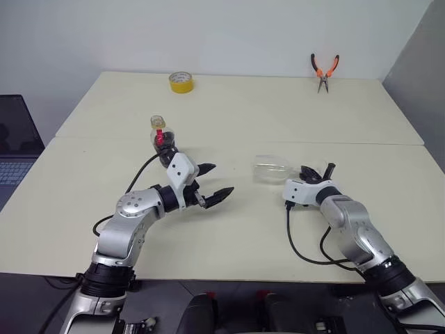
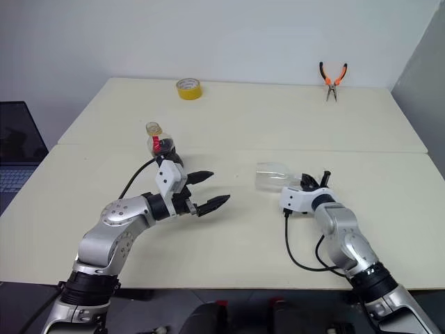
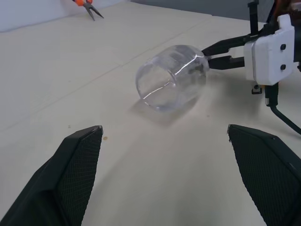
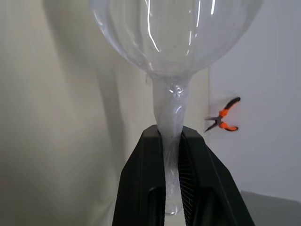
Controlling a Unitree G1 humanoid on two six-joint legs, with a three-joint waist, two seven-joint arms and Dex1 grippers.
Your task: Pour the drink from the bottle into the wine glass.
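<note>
The wine glass point(image 1: 270, 170) lies on its side on the cream table point(image 1: 243, 229), its mouth turned toward my left arm. My right gripper point(image 4: 170, 134) is shut on its stem just below the bowl. The bottle point(image 1: 159, 134) stands upright at centre-left, showing its open mouth and red neck label. The dark drink in its lower body is mostly in view behind my left wrist. In front of the bottle and a little to its right, my left gripper point(image 1: 217, 181) is open and holds nothing. It points across the table at the glass.
A yellow tape roll point(image 1: 181, 81) sits at the table's far edge, and orange-handled pliers point(image 1: 324, 69) lie at the far right. A laptop point(image 1: 14, 146) stands beyond the left edge. A black cable point(image 1: 302, 247) loops on the table beside my right arm.
</note>
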